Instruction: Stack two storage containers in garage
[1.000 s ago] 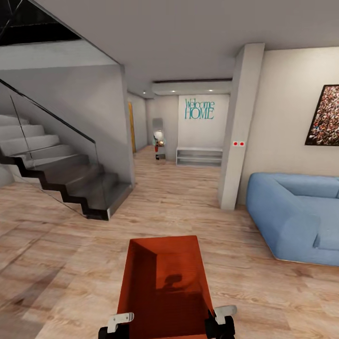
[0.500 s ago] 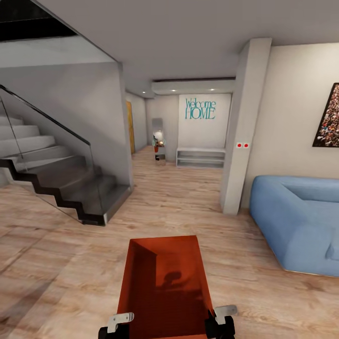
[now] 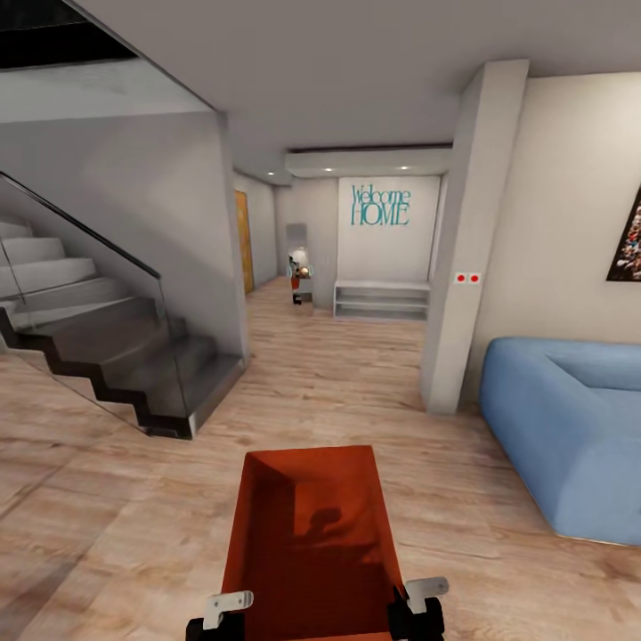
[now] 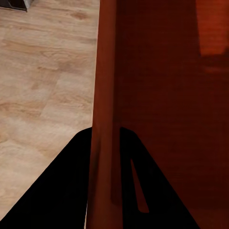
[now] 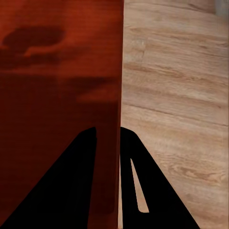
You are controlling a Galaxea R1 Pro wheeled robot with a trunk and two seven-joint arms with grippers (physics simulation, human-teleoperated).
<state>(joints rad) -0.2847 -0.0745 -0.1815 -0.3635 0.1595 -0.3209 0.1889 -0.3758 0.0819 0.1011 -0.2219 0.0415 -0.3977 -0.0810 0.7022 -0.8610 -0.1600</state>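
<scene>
An orange-red open-top storage container [image 3: 312,543] hangs in front of me over the light wood plank floor, its inside bare. My left gripper [image 3: 223,614] is shut on its left wall [image 4: 106,95], one black finger [image 4: 57,191] outside and one inside. On the opposite side my right gripper [image 3: 417,605] is shut on the right wall [image 5: 112,95] in the same way. The second container is out of view.
A grey staircase with a glass rail [image 3: 107,338] rises at the left. A blue sofa [image 3: 570,427] stands at the right beside a white pillar [image 3: 467,249]. A hallway runs ahead to a Welcome HOME wall sign [image 3: 380,205], a low white shelf [image 3: 381,299] and an orange-wood door [image 3: 242,240].
The whole view has shifted: stairs slide left and the sofa slides right as I roll forward. The container stays fixed between both grippers.
</scene>
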